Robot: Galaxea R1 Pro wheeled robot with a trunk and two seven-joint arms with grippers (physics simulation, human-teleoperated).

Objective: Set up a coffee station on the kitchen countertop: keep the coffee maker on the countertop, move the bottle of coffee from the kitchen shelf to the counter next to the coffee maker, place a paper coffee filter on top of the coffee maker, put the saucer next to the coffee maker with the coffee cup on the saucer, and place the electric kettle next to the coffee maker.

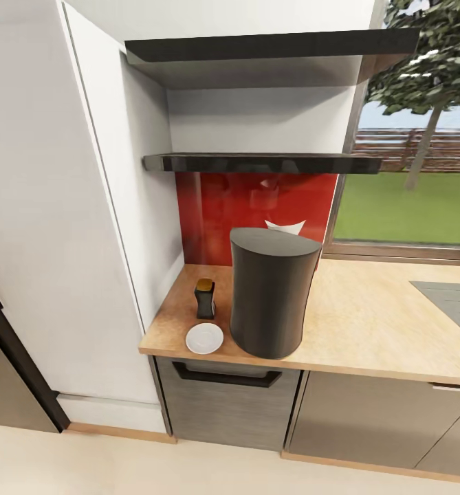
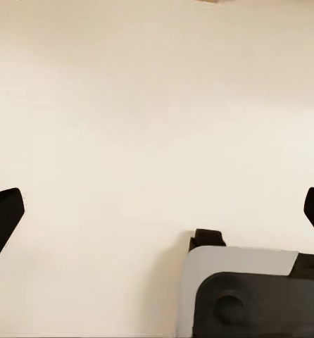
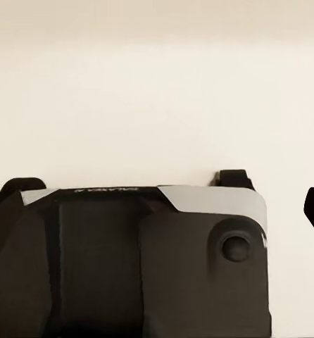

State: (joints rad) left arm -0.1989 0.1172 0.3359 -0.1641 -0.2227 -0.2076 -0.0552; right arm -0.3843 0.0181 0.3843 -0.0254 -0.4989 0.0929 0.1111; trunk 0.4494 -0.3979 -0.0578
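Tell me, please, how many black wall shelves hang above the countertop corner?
2: an upper shelf near the picture's top, and a lower shelf beneath it, just above the red backsplash behind the coffee maker. Both look bare from below; their tops are hidden.

A red backsplash (image 1: 219,206), a window (image 1: 415,137) and a sink (image 1: 453,299).

You see a dark grey coffee maker (image 1: 271,295) on the light tan wood-grain countertop (image 1: 367,323), a plain white saucer (image 1: 204,337), and a dark bottle of coffee (image 1: 205,300) with a golden-brown cap. Glossy black kitchen shelf (image 1: 257,163); red backsplash (image 1: 216,213); grey cabinet fronts (image 1: 367,412).
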